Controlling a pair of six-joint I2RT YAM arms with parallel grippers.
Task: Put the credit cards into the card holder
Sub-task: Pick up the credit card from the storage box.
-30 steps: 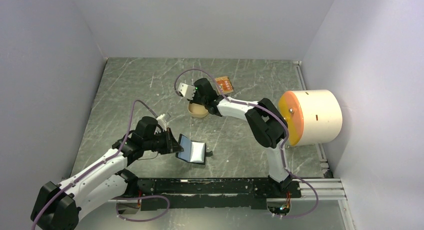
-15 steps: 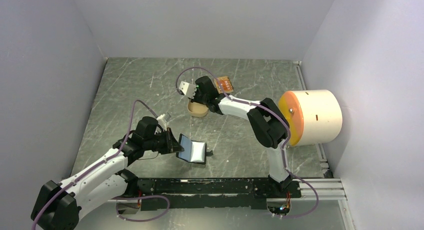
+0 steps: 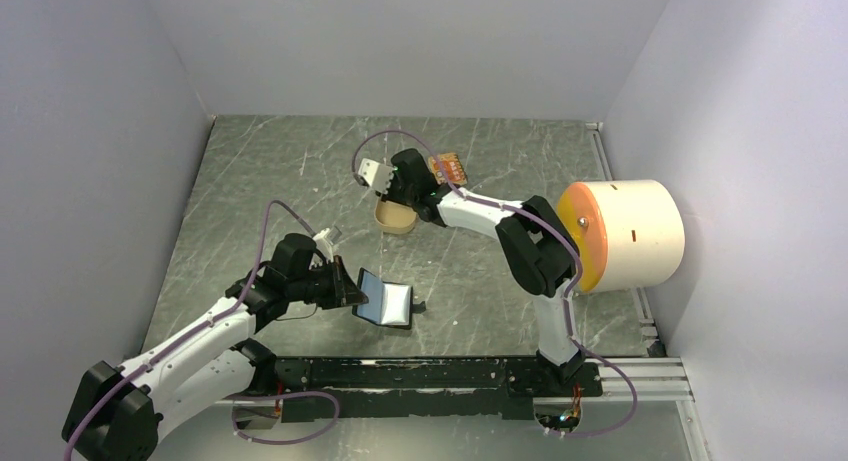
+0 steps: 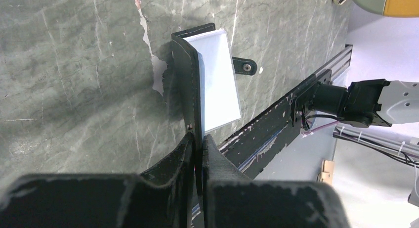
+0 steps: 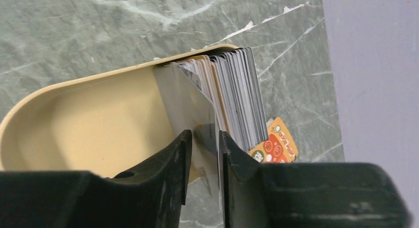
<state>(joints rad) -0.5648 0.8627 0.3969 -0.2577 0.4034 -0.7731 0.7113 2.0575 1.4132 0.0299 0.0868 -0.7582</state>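
The black card holder lies open near the front, its pale blue lining facing up and its snap tab out to the side. My left gripper is shut on its raised black flap. My right gripper hangs over the tan tin, where several credit cards stand on edge at one end. A pale grey card leans out of that stack into the gap between my open right jaws, close to the right finger. An orange card lies flat on the table beyond the tin.
A big white cylinder with an orange face lies at the right wall. A black rail runs along the near edge. Grey walls close in the marbled table on three sides.
My right gripper has risen slightly over the tin, and its jaws are open as wide as before. The left arm and the card holder have not moved.
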